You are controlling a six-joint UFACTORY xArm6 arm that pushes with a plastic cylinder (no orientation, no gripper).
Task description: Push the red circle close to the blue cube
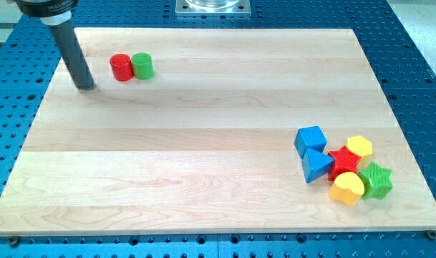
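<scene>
Our dark straight rod comes down at the view's upper left, and my tip (86, 86) rests on the pale wooden board (189, 143) near its top-left corner. We carry no claw, so there is nothing released or clenched to report; the rod ends plainly and grasps nothing.

Just to the right of my tip, with a small gap of bare wood between, stands the red circle (120, 67), a short red cylinder. It touches the green circle (142, 65), a like cylinder on its right side. Both sit near the board's top edge, slightly higher in the view than my tip.

Across a wide stretch of wood, at the view's lower right, we find a tight cluster. The blue cube (311, 138) is its upper-left member, well apart from the red circle. Below it and touching lies a blue triangular block (316, 165). Next comes a red star (344, 161), pressed against the triangle. Above the star sits a yellow hexagonal block (359, 147), below it a yellow heart (347, 188), and furthest right a green star (376, 179).

The board lies on a blue perforated table (418, 64), and a grey metal plate (212, 7) shows at the top centre.
</scene>
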